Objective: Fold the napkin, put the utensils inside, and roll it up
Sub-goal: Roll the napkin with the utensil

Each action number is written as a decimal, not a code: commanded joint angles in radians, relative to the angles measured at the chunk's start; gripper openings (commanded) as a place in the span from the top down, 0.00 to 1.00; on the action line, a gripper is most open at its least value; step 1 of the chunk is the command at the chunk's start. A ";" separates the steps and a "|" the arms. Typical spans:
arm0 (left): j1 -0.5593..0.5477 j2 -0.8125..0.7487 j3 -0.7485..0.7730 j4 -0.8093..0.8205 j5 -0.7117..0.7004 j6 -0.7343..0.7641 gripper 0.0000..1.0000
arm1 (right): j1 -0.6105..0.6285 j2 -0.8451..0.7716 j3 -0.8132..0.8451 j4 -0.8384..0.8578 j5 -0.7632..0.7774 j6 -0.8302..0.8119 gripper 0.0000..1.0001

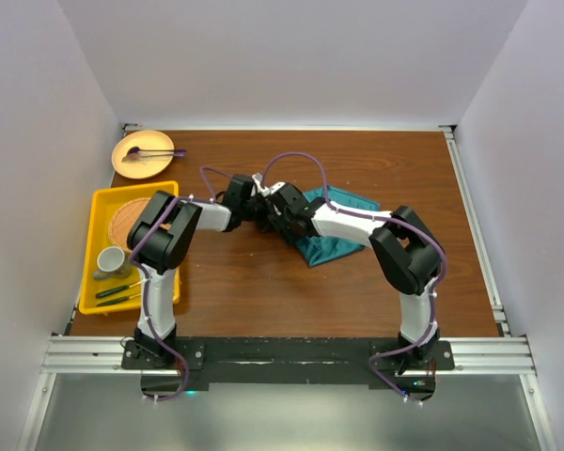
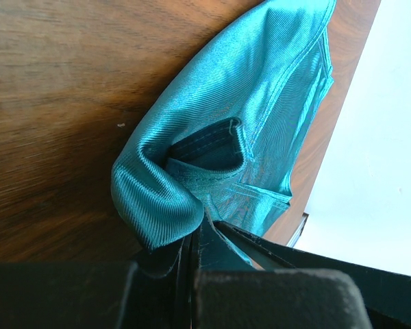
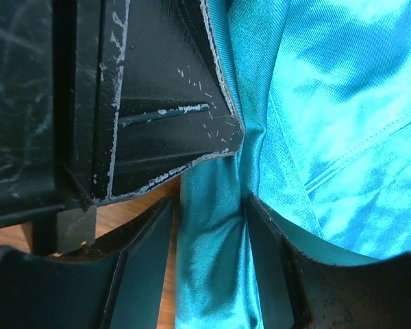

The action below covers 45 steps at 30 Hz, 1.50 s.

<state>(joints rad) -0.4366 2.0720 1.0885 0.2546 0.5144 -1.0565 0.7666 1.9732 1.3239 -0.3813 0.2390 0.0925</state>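
Observation:
The teal napkin (image 1: 336, 228) lies crumpled at the table's middle, right of both grippers. My left gripper (image 1: 255, 201) is shut on a bunched fold of the napkin (image 2: 246, 103), which is pinched at its fingertips in the left wrist view (image 2: 194, 232). My right gripper (image 1: 284, 214) sits right beside it, jaws apart astride another fold of the napkin (image 3: 212, 260). Its right finger (image 3: 270, 274) touches the cloth and a thin gap shows at the left finger (image 3: 140, 274). Two thin utensils (image 1: 118, 290) lie in the yellow tray, far from both grippers.
The yellow tray (image 1: 96, 211) at the left holds a cork coaster (image 1: 124, 219) and a cup (image 1: 111, 259). A tan plate (image 1: 143, 153) with a purple-ended stick utensil stands at the back left. The left gripper's black body (image 3: 157, 89) fills the right wrist view's upper left.

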 commanded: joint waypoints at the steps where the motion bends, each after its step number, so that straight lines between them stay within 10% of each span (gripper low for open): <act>1: 0.016 0.039 -0.042 -0.173 -0.094 0.064 1.00 | -0.032 0.081 -0.045 -0.025 0.026 -0.016 0.48; 17: 0.021 0.022 -0.036 -0.179 -0.079 0.064 1.00 | -0.067 0.108 -0.063 -0.103 -0.049 0.090 0.62; 27: 0.041 -0.019 -0.018 -0.164 -0.056 0.114 1.00 | -0.070 0.141 -0.071 -0.068 -0.102 0.136 1.00; 35: 0.099 -0.219 0.026 -0.202 -0.066 0.230 0.47 | -0.130 0.110 -0.129 0.074 -0.403 0.176 1.00; 45: 0.128 -0.329 -0.062 -0.375 -0.148 0.227 0.30 | -0.217 0.110 -0.149 0.232 -0.693 0.246 1.00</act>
<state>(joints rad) -0.3008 1.7485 1.0821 -0.0685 0.3786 -0.8154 0.5613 1.9965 1.2442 -0.1307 -0.3325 0.2958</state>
